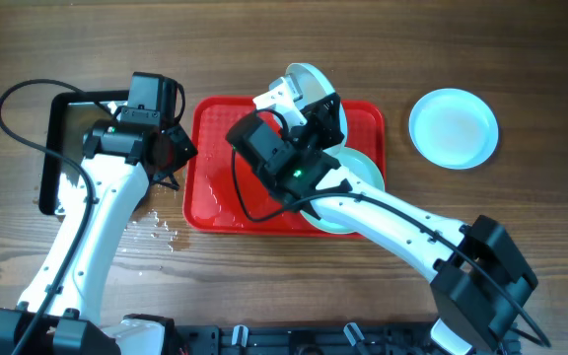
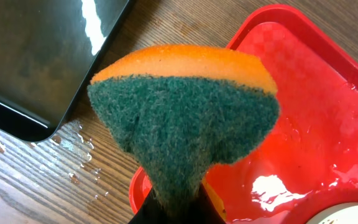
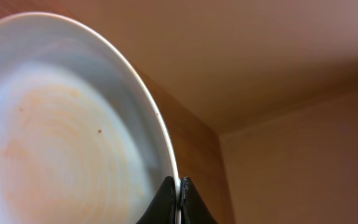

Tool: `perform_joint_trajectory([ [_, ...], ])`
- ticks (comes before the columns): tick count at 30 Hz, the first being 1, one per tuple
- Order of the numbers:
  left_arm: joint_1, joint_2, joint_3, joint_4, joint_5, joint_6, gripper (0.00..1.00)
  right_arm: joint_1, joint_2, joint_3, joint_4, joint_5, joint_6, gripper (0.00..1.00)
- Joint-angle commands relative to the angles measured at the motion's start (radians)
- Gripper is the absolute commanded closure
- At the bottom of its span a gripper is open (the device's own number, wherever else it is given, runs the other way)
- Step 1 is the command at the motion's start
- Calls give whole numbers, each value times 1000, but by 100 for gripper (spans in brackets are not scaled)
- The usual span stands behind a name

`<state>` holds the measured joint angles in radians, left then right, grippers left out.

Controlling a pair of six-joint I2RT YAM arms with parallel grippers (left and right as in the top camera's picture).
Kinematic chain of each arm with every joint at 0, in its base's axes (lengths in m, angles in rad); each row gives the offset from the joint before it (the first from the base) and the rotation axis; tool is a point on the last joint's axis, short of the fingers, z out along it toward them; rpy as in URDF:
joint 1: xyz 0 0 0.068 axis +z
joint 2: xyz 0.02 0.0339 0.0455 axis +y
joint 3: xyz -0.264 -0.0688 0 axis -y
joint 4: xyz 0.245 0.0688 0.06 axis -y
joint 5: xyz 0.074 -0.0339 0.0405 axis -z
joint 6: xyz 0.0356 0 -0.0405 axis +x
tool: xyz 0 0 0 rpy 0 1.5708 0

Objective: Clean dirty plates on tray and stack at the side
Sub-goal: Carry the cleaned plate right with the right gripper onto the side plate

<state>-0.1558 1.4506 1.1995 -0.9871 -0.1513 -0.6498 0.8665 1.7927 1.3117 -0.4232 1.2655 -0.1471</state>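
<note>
Plate (image 3: 61, 143): pale, faintly orange-smeared, was tilted on edge above the tray's (image 1: 215, 202) far side.
Right gripper (image 3: 179, 200): pinched tight on its rim.
Left gripper (image 1: 173, 158): clamped a sponge (image 2: 185, 118) at the tray's left edge.

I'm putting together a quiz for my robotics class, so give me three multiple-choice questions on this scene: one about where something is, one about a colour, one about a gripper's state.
1. One plate lies off the tray, on its: A right; B left; C near side.
2. The sponge has a scouring face that is: A blue; B green; C white.
3. The right gripper is: A open; B shut on the sponge; C shut on a plate's rim.
Answers: 1 A, it shows beyond the tray's right edge; 2 B, green under an orange top; 3 C, its fingers pinch the rim of the tilted plate.
</note>
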Motion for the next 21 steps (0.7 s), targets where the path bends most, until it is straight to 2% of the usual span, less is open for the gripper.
perform_joint_trajectory([
  [1, 2, 8, -8, -2, 5, -13, 96, -13, -6, 10, -68, -289, 97, 95],
  [4, 2, 8, -8, -3, 5, -12, 96, -19, -49, 11, -109, -291, 282, 96],
  [7, 2, 8, -8, -3, 5, -12, 96, -99, -166, 11, -162, -446, 444, 96],
  [10, 2, 8, -8, -17, 5, -10, 96, -350, -245, 11, -243, -747, 583, 96],
  [14, 2, 8, -8, -21, 5, -10, 96, -804, -229, -38, -292, -1055, 708, 96],
  [16, 2, 8, -8, -23, 5, -10, 96, -962, -228, -115, -248, -1118, 760, 95],
  [18, 2, 8, -8, -23, 5, -10, 96, -1097, -227, -219, -154, -1206, 749, 96],
  [21, 2, 8, -8, -19, 5, -10, 96, -1201, -227, -339, -4, -1323, 696, 96],
])
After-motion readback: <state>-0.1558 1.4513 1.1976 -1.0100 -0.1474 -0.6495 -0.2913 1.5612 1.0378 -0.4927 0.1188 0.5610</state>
